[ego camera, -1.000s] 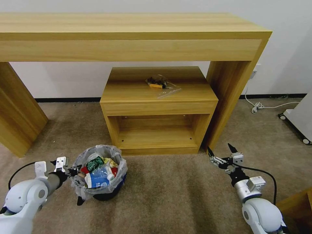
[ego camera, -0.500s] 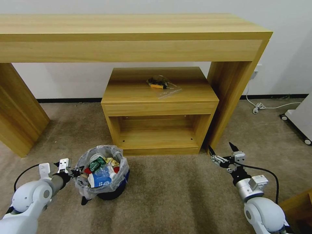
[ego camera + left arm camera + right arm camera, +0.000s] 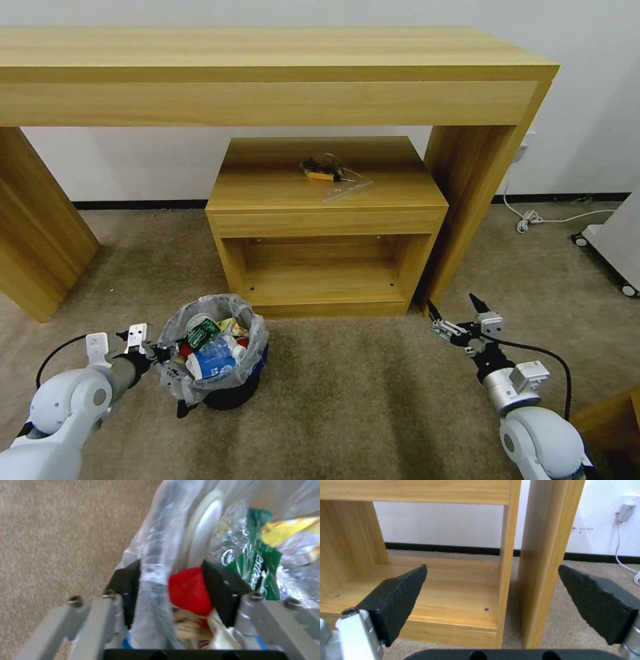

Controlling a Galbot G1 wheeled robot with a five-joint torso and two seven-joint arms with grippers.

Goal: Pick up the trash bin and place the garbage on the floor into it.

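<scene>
The trash bin, black and lined with a crinkled clear bag, stands upright on the carpet at the lower left. My left gripper is half open at its near rim, one finger outside the bag and the other inside. The garbage lies inside the bin: a green wrapper, a blue-white carton, a yellow wrapper and something red. My right gripper hovers open and empty at the lower right, facing the low cabinet's corner.
A low wooden cabinet stands under a long wooden table; a yellow-black item in a clear bag lies on the cabinet. A white cable and a wheeled white unit are at the right. Open carpet lies between the arms.
My left gripper has shifted a little to the right with the bin's rim in it, and the bin has moved along. The right gripper has hardly moved.
</scene>
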